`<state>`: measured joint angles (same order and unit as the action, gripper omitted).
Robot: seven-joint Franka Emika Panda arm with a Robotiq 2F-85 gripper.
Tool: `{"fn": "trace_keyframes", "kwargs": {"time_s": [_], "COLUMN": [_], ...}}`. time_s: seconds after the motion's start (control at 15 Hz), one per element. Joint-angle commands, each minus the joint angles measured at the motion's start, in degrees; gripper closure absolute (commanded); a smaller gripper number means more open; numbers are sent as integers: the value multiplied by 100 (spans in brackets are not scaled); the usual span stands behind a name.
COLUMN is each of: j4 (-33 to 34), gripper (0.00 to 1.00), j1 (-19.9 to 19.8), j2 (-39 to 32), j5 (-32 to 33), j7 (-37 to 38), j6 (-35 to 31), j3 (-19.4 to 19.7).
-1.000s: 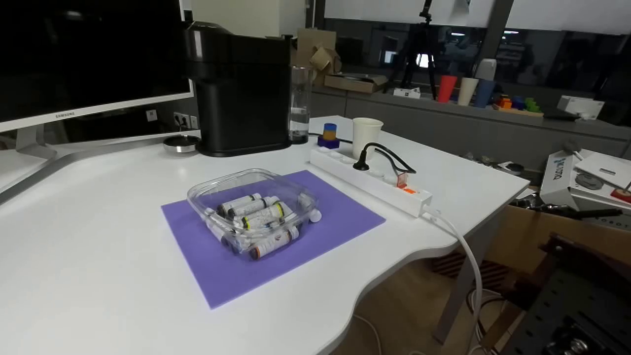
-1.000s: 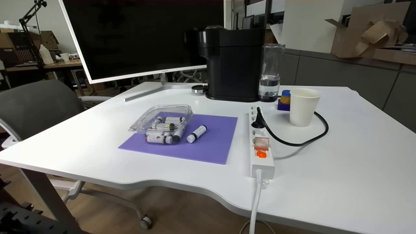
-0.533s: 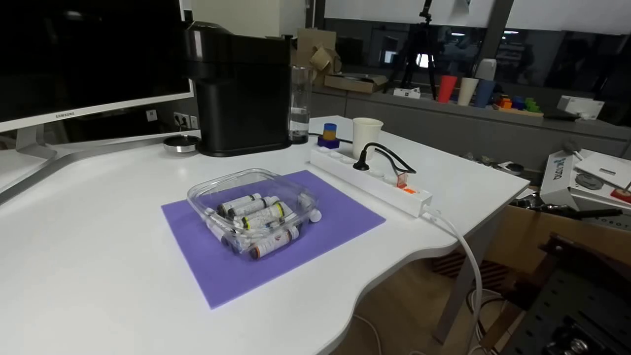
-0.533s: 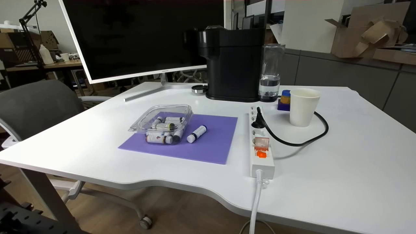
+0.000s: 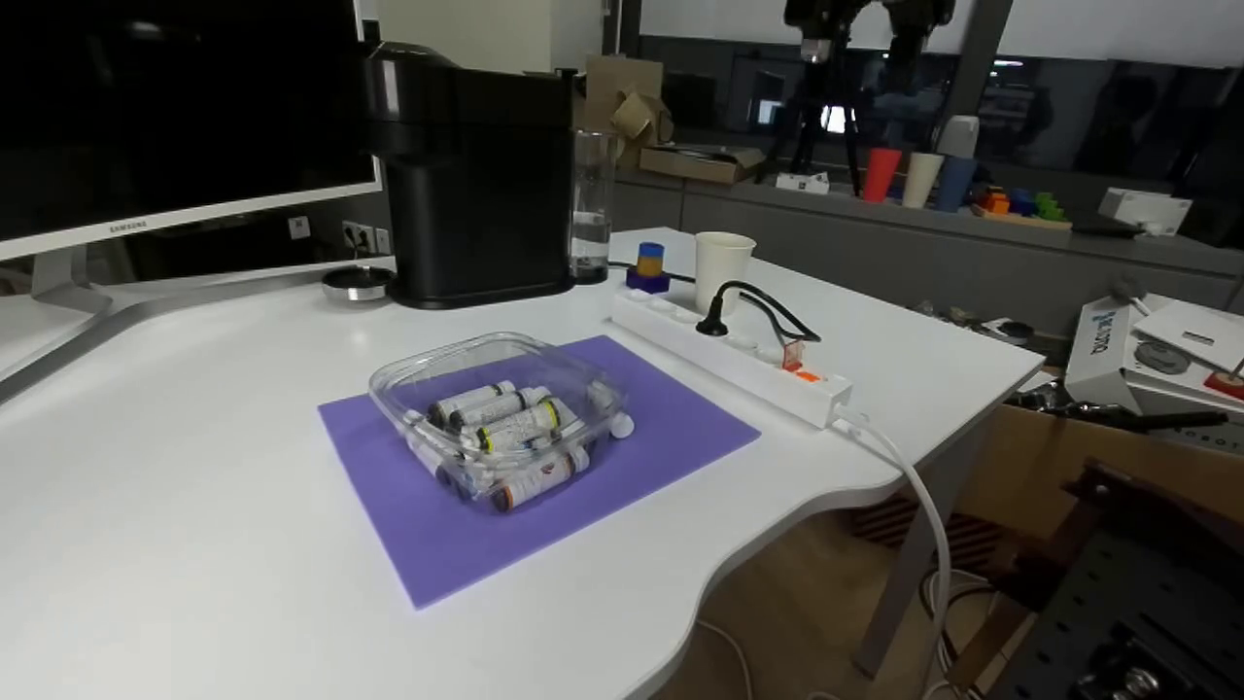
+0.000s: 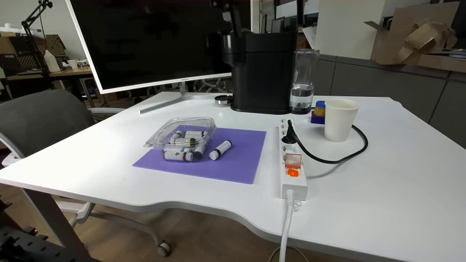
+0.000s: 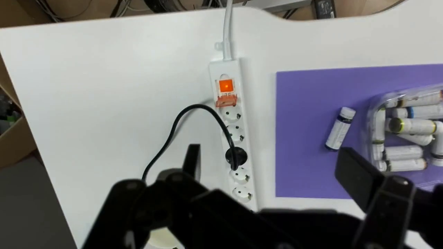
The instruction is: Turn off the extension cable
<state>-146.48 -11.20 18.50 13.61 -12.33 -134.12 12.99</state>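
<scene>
The extension cable is a long white power strip, seen in both exterior views (image 5: 719, 356) (image 6: 294, 188) and in the wrist view (image 7: 238, 122). Its orange switch (image 7: 226, 85) shows a bright spot, near the end with the thick white cord (image 7: 227, 31). A clear red flap (image 7: 226, 101) stands raised beside the switch. A black plug (image 7: 241, 156) sits in a middle socket. My gripper (image 7: 271, 160) is open and empty, its fingers wide apart, high above the strip. It shows at the top of an exterior view (image 5: 861, 53); against the dark monitor it is hard to make out.
A purple mat (image 6: 233, 171) lies beside the strip, with a clear tray (image 5: 389, 384) of small bottles and one loose bottle (image 7: 339, 133). A white cup (image 6: 338, 123) and a black cord (image 6: 338, 162) are on the strip's other side. A coffee machine (image 6: 264, 72) stands behind.
My gripper has come into both exterior views from the top. The strip, its switch, the flap and the other objects have not moved.
</scene>
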Motion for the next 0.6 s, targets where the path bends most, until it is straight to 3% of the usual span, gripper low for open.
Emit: {"fn": "trace_keyframes", "kwargs": {"time_s": [0.0,0.13,0.2,0.33,0.53], "j4": [388,473,504,579,691], "gripper": [0,0,25,32,54], "j1": [-40,-59,-88,-146,-247], "j2": [-966,-1367,-1551,-1879,-2308], "j5": [-93,-209,-250,-344,-427], "j7": [-487,-720,-773,-877,-963], "j6": [-548,-697,-771,-837,-898], "j3": [218,284,300,297,270]}}
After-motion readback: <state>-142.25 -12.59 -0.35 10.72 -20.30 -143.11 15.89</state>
